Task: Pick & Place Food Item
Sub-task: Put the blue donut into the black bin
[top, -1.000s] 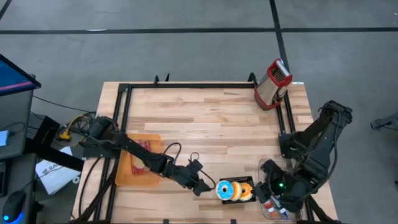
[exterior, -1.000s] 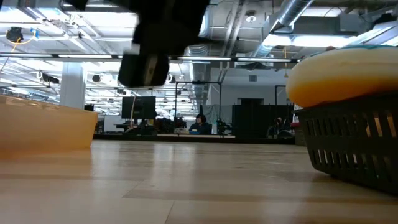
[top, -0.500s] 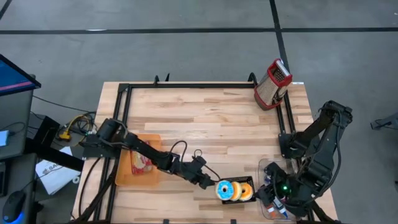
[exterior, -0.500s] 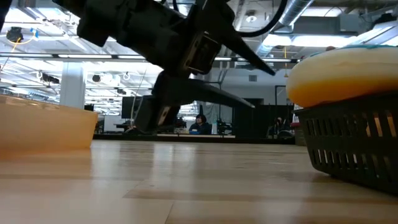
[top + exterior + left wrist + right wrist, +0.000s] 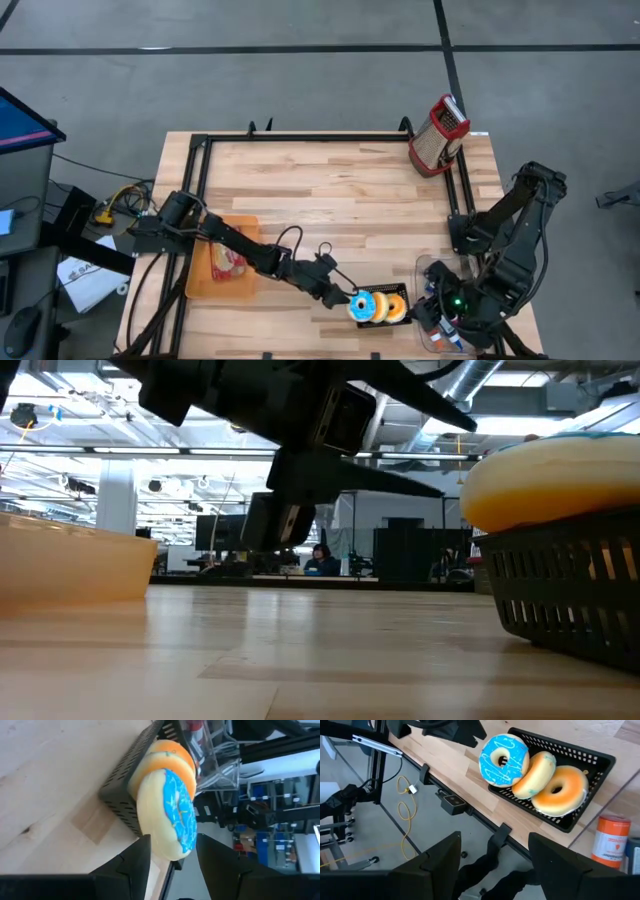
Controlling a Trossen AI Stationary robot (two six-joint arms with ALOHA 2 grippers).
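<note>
I have the butcher-block table (image 5: 330, 190) under both arms, with a red grater-like object (image 5: 438, 135) standing at its far right corner. On the left sits an orange tray (image 5: 222, 270) with what looks like reddish food in it, though I cannot tell what. Near the front edge is the black wire basket (image 5: 555, 780), holding three doughnuts leaning in a row.

My left arm reaches from the tray side across to that basket, and the left tool (image 5: 172, 857) has its fingers partly open just short of the blue-frosted doughnut (image 5: 172, 822), the nearest of the three. They have not reached it yet, as far as the wrist view shows. The right tool (image 5: 492, 855) waits over the table's front right corner, fingers apart and empty.

By my reckoning the job is barely begun: the approach is nearly made, but the grasp, lift, carry and set-down all remain. The tray is my guess for the destination.
</note>
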